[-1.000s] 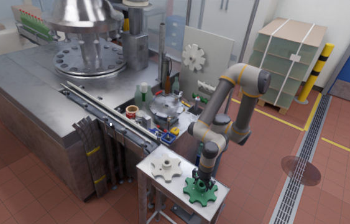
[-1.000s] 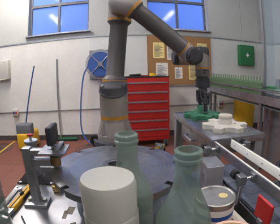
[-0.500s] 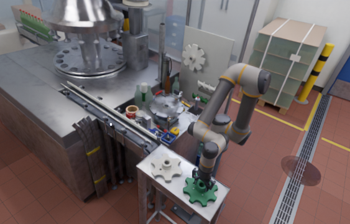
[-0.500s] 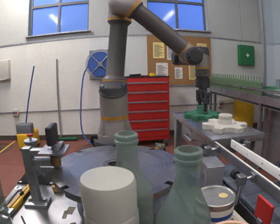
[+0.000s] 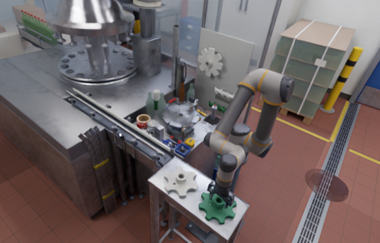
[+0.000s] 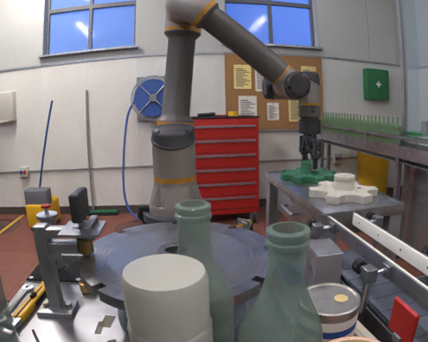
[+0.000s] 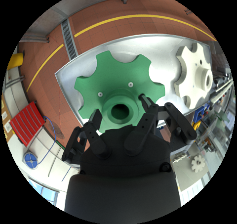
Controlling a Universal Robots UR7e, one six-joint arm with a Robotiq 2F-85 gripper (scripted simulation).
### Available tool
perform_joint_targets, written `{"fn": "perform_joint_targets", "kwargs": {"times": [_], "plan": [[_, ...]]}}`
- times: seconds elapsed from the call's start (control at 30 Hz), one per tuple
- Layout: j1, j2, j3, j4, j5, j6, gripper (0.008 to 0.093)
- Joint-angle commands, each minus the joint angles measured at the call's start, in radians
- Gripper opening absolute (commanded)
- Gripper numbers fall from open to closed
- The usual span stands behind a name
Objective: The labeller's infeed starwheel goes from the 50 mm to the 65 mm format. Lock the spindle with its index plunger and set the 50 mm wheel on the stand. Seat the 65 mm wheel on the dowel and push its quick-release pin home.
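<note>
The green starwheel (image 5: 217, 207) (image 6: 307, 174) (image 7: 118, 90) lies flat on the steel stand beside the white starwheel (image 5: 180, 181) (image 6: 343, 190) (image 7: 193, 79), the two apart. My gripper (image 5: 221, 199) (image 6: 310, 160) (image 7: 119, 110) stands straight over the green wheel's raised hub, open and holding nothing, its fingers on either side of the hub. The spindle disc (image 5: 180, 116) (image 6: 175, 254) on the machine deck carries no wheel. The index plunger (image 6: 48, 216) stands on a bracket at the disc's left in the second side camera.
The stand's edges (image 5: 233, 226) lie close around the green wheel, with tiled floor below. The conveyor rail (image 5: 118, 121) runs beside the stand. Bottles (image 6: 283, 285) and a white cap (image 6: 169, 293) crowd the deck by the disc. A shadow board (image 5: 223, 72) holds spare parts.
</note>
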Motion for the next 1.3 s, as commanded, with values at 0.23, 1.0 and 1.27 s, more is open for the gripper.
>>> {"fn": "perform_joint_targets", "kwargs": {"times": [0.23, 1.0, 1.27], "plan": [[0.000, -0.004, -0.003, 0.005, 0.000, 0.000, 0.0880], [0.000, -0.092, -0.083, 0.173, 0.000, 0.000, 0.0880], [0.000, -0.096, -0.087, 0.181, 0.000, 0.000, 0.0880]]}}
